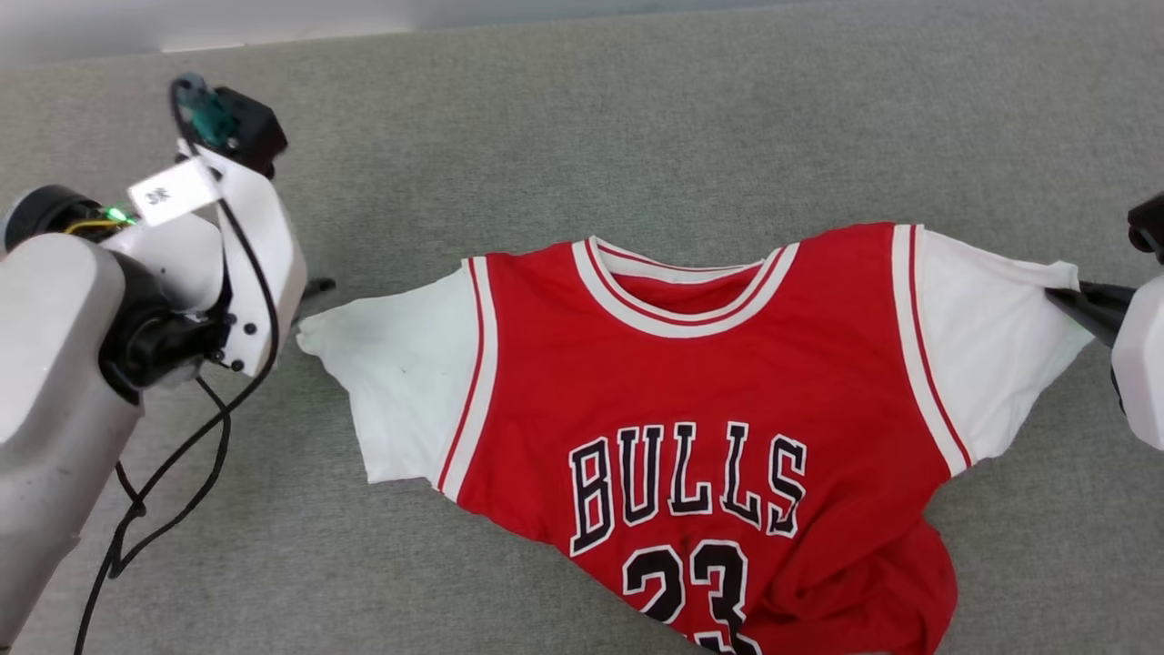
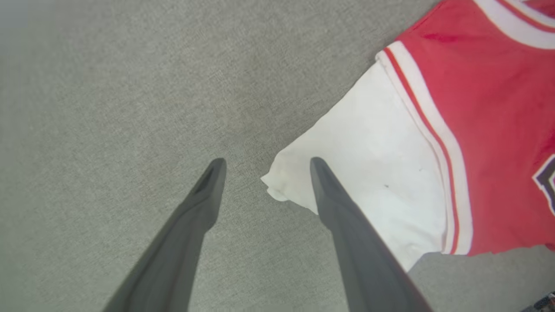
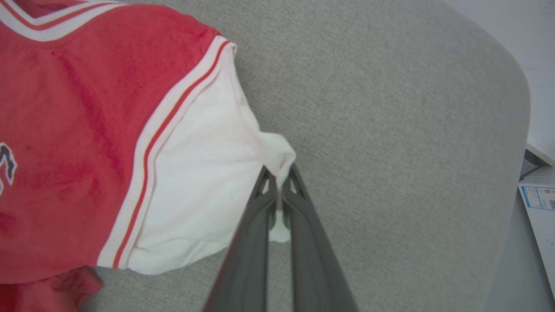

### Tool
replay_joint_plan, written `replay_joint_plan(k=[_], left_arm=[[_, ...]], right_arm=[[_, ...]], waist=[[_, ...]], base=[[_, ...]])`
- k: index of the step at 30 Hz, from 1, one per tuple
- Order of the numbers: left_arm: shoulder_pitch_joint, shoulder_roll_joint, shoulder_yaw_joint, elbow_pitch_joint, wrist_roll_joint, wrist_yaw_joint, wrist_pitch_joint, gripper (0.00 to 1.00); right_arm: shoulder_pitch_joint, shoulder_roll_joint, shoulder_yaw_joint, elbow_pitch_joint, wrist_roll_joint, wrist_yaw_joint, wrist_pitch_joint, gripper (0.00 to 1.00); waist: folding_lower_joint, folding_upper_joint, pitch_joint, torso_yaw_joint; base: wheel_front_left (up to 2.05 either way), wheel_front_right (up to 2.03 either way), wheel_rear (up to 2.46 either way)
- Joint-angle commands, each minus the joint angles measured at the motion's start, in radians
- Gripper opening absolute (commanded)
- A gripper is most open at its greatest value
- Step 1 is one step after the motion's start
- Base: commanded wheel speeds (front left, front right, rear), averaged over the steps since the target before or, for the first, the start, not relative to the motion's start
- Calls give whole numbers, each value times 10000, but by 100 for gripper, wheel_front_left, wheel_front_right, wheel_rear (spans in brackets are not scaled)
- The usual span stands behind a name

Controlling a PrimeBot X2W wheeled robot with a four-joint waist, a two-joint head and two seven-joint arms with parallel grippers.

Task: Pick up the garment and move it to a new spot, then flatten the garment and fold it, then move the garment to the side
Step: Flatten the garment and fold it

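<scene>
We start with the garment (image 1: 691,382), lying front-up across the centre and lower right of the head view. It's a soft red knit with a black, white-edged "BULLS 23" print. The collar is striped red and white, and the short sleeves are plain white. The chest lies fairly smooth, but the hem at the lower right is bunched into folds and runs off the bottom edge.

On to the right gripper (image 3: 279,171). In the right wrist view its two long dark fingers are pinched together on the tip of a white sleeve, with cloth showing between them. That sleeve is drawn out into a taut point. In the head view this happens at the far right edge, where the pale wrist just enters the frame.

Now the left gripper (image 2: 267,162). Its tapered matte fingers are spread wide and hold nothing. In the left wrist view, one finger is over bare surface and the other over the white sleeve, with the sleeve's folded corner between them. The first doesn't touch the cloth, but we can't tell whether the second does.

The left arm (image 1: 55,364), smooth and pale grey, rises from the lower left of the head view. Its wrist is turned toward the sleeve and a black cable (image 1: 173,455) loops beneath it.

Under it all is the grey surface (image 1: 637,118), a coarse woven fabric with a rounded corner in the right wrist view.
</scene>
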Motion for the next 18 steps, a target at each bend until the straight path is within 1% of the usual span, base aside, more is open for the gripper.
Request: replay_joint_plan(k=[1, 6, 12, 13, 14, 16, 18], left_arm=[[-198, 44, -334, 158, -184, 6, 379, 100], [-462, 164, -1350, 704, -474, 5, 1149, 100], [-258, 84, -2416, 1413, -809, 3, 1498, 100], [-206, 79, -2584, 1441, -861, 3, 1465, 60], [-161, 72, -2731, 1489, -965, 3, 1436, 0], [-150, 45, -3021, 1546, -1051, 1, 1367, 0], [-269, 115, -3190, 1538, -1111, 2, 1082, 0]], right_arm=[[-187, 141, -78, -52, -115, -7, 52, 0], [-393, 425, -61, -96, -286, -7, 121, 0], [-549, 691, 54, -56, -392, -7, 127, 0], [-576, 696, 66, -36, -401, -7, 122, 0], [-588, 713, 95, -16, -408, -7, 114, 0], [-575, 717, 168, 37, -450, -7, 48, 0], [-609, 703, 204, 47, -462, -7, -38, 0]], waist=[[0, 0, 177, -179], [0, 0, 416, -446], [0, 0, 558, -632], [0, 0, 557, -645], [0, 0, 544, -644], [0, 0, 447, -597], [0, 0, 290, -523]], base=[[0, 0, 0], [0, 0, 0], [0, 0, 0], [0, 0, 0], [0, 0, 0], [0, 0, 0], [0, 0, 0]])
